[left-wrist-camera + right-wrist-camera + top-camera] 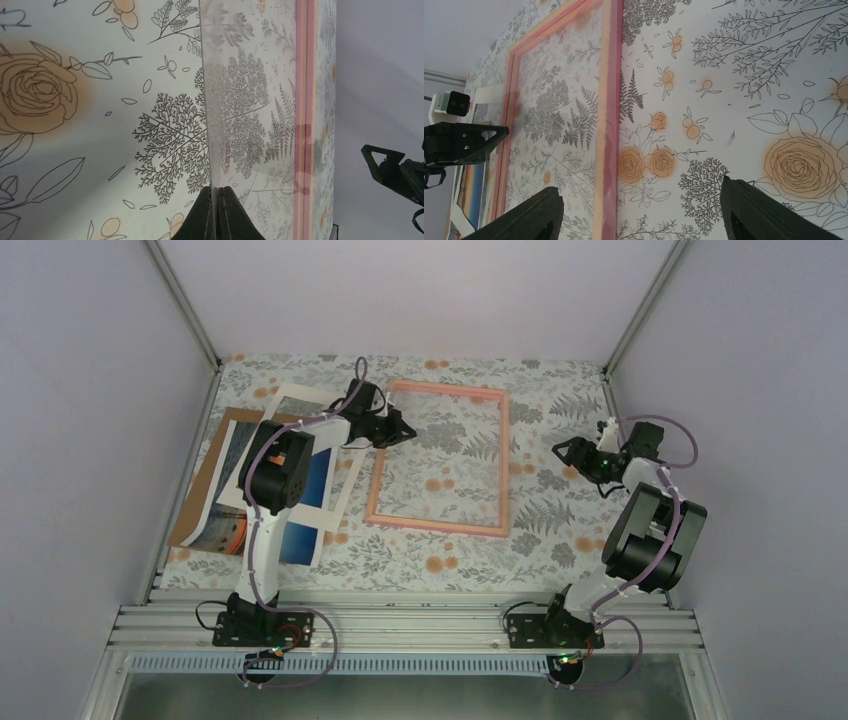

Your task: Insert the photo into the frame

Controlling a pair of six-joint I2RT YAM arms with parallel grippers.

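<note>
The pink frame (438,527) lies flat mid-table. It also shows in the left wrist view (304,100) and the right wrist view (611,125). My left gripper (405,430) is shut on the left edge of a clear pane (250,125); in its own view the jaws (216,190) pinch the thin edge. The photo (318,480), blue and orange, lies left of the frame under a white mat (300,405) and is partly hidden by the left arm. A strip of the photo shows in the right wrist view (472,192). My right gripper (566,460) is open and empty, its jaws (639,205) above the floral cover to the right of the frame.
A brown backing board (198,490) lies at the far left beneath the mat. The table has a floral cover (560,400). White walls close in on the left, back and right. The arm bases sit on a metal rail (400,625) at the near edge.
</note>
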